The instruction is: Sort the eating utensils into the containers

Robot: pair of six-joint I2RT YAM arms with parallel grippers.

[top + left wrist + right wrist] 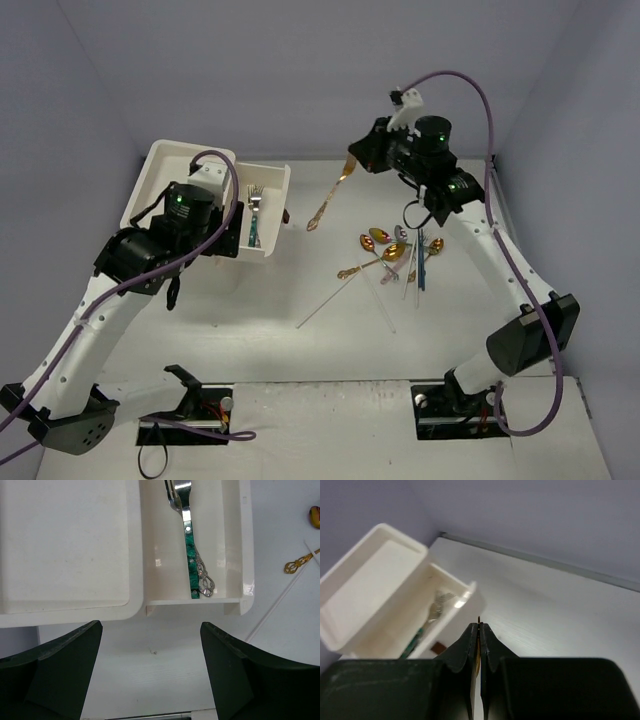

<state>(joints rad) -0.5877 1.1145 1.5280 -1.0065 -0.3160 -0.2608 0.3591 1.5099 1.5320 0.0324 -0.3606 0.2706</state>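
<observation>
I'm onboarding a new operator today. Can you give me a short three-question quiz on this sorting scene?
1. True or false: the right gripper is shut on a gold fork held above the table.
2. What lies in the open drawer? A) a pink chopstick B) a silver fork C) nothing
3. Fill in: the left gripper is ____ (open/shut).
Key: 1 true; 2 B; 3 open.

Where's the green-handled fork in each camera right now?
Top external: green-handled fork lies in the open drawer, left of centre.
Left wrist: top centre, lengthwise in the drawer.
Right wrist: left side, blurred, inside the drawer.
Shared landmark: the drawer's white walls.
</observation>
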